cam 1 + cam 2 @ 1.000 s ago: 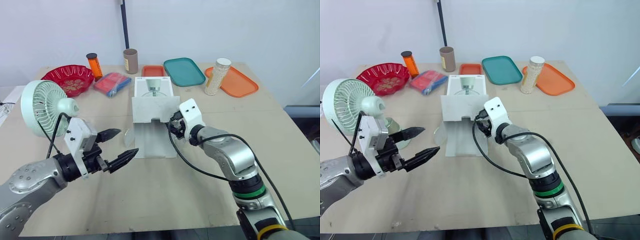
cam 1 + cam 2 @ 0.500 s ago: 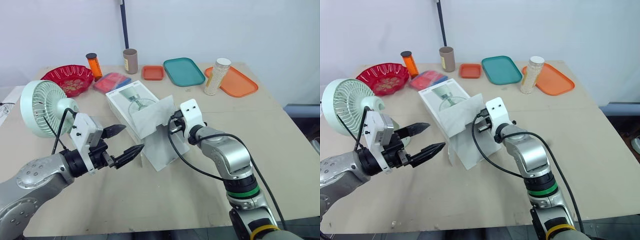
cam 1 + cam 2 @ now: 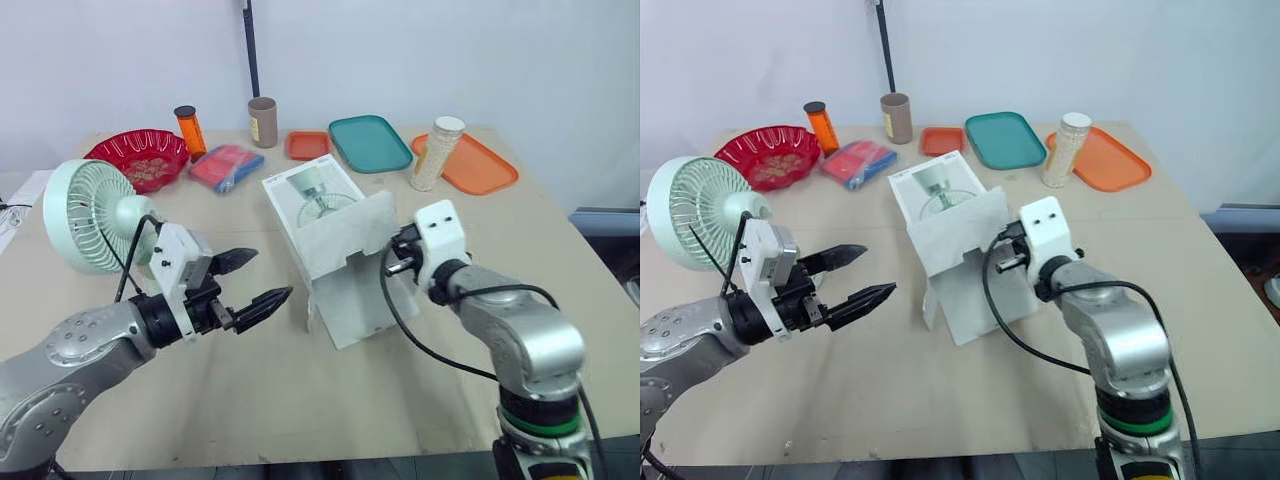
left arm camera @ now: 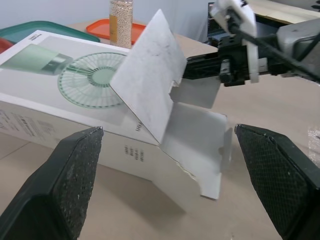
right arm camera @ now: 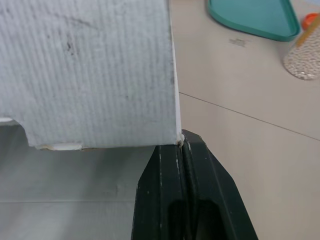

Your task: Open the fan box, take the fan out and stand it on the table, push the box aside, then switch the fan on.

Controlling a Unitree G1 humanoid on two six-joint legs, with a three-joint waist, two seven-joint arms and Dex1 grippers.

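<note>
The left arm reaches forward, low over the table (image 3: pixel 340 400). The left gripper (image 3: pixel 272 273) is spread wide and empty, its tips aimed at the fan box (image 3: pixel 318 198) and stopping just short of it. The right arm bends inward. The right gripper (image 5: pixel 182 146) has its fingers pressed together, tips meeting the corner of the box's raised flap (image 5: pixel 90 75) — I cannot tell whether it pinches the card. The fan (image 3: pixel 92 215) stands upright behind the left gripper. A teal tray (image 3: pixel 368 142) and a jar (image 3: pixel 436 155) lie beyond the box.
</note>
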